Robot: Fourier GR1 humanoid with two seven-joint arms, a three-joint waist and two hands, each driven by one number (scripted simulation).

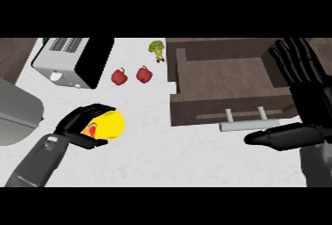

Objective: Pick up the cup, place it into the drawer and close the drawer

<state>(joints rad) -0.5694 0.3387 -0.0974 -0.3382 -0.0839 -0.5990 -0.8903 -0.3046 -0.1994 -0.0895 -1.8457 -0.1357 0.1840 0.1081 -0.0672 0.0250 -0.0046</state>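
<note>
While my left hand (pixel 83 125) curls its fingers and thumb round the yellow cup (pixel 107 125), holding it low over the white tabletop (pixel 168 154), the drawer (pixel 224 83) stands pulled out well to the right, its brown inside bare and its pale handle (pixel 250 125) facing me. My right hand (pixel 304 105) is open, fingers straight and spread, upright at the drawer's right side with the thumb reaching in just beside the handle. The risk I see is in the carry: the cup must cross a fair stretch of tabletop and clear the drawer's front wall, and if I bring it in too low its bottom could catch that wall and tip out of my fingers. My right hand may also stand in the way of the drop, or nudge the drawer before the cup is inside. Two red peppers (pixel 131 75), a bit of broccoli (pixel 157 49) and a toaster (pixel 68 59) lie off that path. My fingers hide much of the cup, so I cannot tell where its rim points or whether its base touches the tabletop; the drawer's right wall is covered by my right hand.
</note>
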